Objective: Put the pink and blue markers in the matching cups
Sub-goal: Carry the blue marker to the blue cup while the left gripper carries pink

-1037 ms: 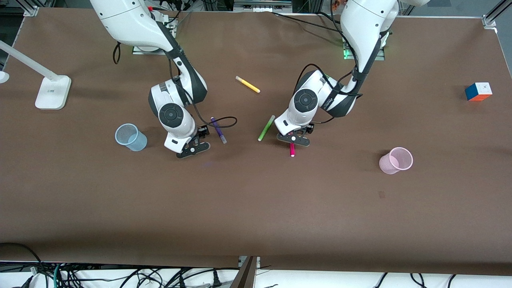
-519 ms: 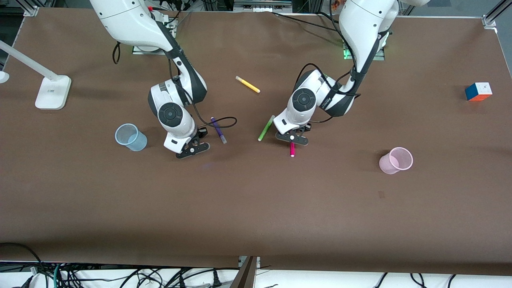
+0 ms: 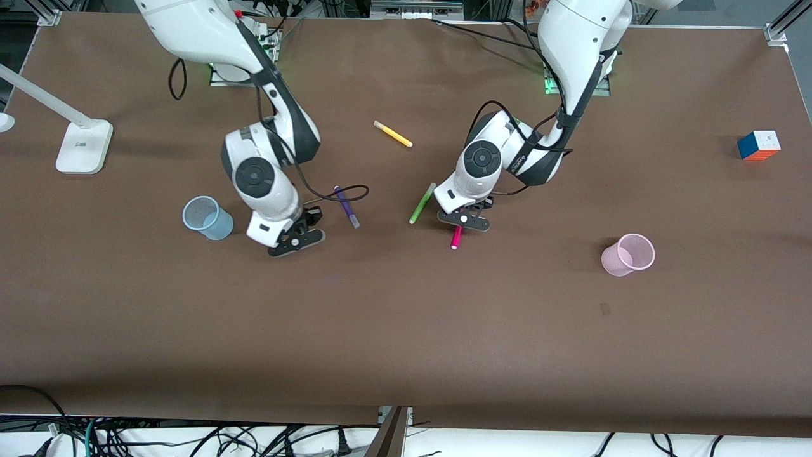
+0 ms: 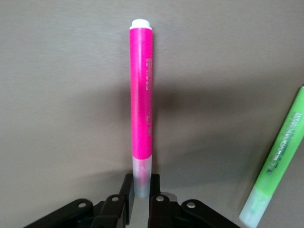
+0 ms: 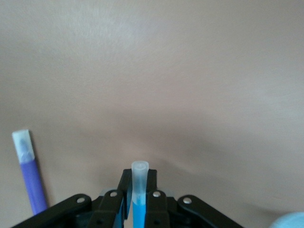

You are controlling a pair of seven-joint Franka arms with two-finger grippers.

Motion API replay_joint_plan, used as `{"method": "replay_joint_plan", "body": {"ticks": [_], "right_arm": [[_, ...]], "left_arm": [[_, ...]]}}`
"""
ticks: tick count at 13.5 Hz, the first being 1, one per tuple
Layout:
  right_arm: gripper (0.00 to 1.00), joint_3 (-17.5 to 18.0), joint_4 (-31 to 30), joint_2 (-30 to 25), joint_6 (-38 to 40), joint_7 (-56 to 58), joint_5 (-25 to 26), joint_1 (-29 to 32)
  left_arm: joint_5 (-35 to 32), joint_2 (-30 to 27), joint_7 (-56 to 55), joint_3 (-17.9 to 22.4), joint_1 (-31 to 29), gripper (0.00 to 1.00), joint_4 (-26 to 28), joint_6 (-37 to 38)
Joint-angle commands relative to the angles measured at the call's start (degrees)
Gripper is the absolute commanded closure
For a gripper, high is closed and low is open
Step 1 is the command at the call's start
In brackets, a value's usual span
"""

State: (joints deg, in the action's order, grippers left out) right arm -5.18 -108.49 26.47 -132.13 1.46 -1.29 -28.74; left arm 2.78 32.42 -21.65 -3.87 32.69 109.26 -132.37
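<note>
While both arms work near the middle of the brown bench (image 3: pixel 406 330), the items stand as follows. Left gripper (image 3: pixel 465 219): clamped on the pale cap end of the pink marker (image 3: pixel 456 237), whose body juts out past the fingers, above the bench beside the green pen (image 3: pixel 422 203). Right gripper (image 3: pixel 295 239): closed on the blue marker (image 5: pixel 138 202), clear cap showing between the fingers (image 5: pixel 152 202), over the bench between the blue cup (image 3: pixel 207 218) and the purple pen (image 3: pixel 346 206). Blue cup: upright, toward the right arm's end. Pink cup (image 3: pixel 627 254): upright, toward the left arm's end, well apart from the pink marker. Yellow pen (image 3: pixel 392 134): lying near the arms' bases. Colour cube (image 3: pixel 758 145) and white lamp base (image 3: pixel 84 146): at the bench's two ends.
</note>
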Motion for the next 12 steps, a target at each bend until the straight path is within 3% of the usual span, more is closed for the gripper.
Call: {"method": "replay_joint_plan", "body": {"ticks": [1,3,5,8,9,12], "right_arm": [[0.96,-2.37,2.92,-4.75,8.61,10.54,-0.82,0.09],[0.96,-4.48,5.04,-6.86,13.45,18.71,-2.48,0.18],[0.96,-7.72,5.4,-8.88,16.8,31.6,-7.91,0.27],[0.96,-13.79,5.31,-9.51,21.29,49.98,-16.17,0.27],[0.96,-15.46,5.31,-9.51,22.52,54.83,-18.46,0.27],[0.96,-19.86,5.13,-9.51,25.86,67.22,-25.41,0.35]], "left_arm": [[-3.55,-3.94,3.43,0.71,-2.7,1.0,-7.18,15.85],[-5.15,-3.68,8.96,0.53,-5.69,1.0,-14.22,26.77],[-6.37,-3.68,13.28,1.14,-7.71,0.99,-16.87,32.24],[-14.44,-2.9,21.35,1.59,-11.75,0.96,-22.23,47.33],[-16.55,-2.46,25.21,1.76,-12.47,0.9,-22.51,50.16],[-27.87,-2.45,36.11,1.76,-15.89,0.9,-22.51,54.76]]}}
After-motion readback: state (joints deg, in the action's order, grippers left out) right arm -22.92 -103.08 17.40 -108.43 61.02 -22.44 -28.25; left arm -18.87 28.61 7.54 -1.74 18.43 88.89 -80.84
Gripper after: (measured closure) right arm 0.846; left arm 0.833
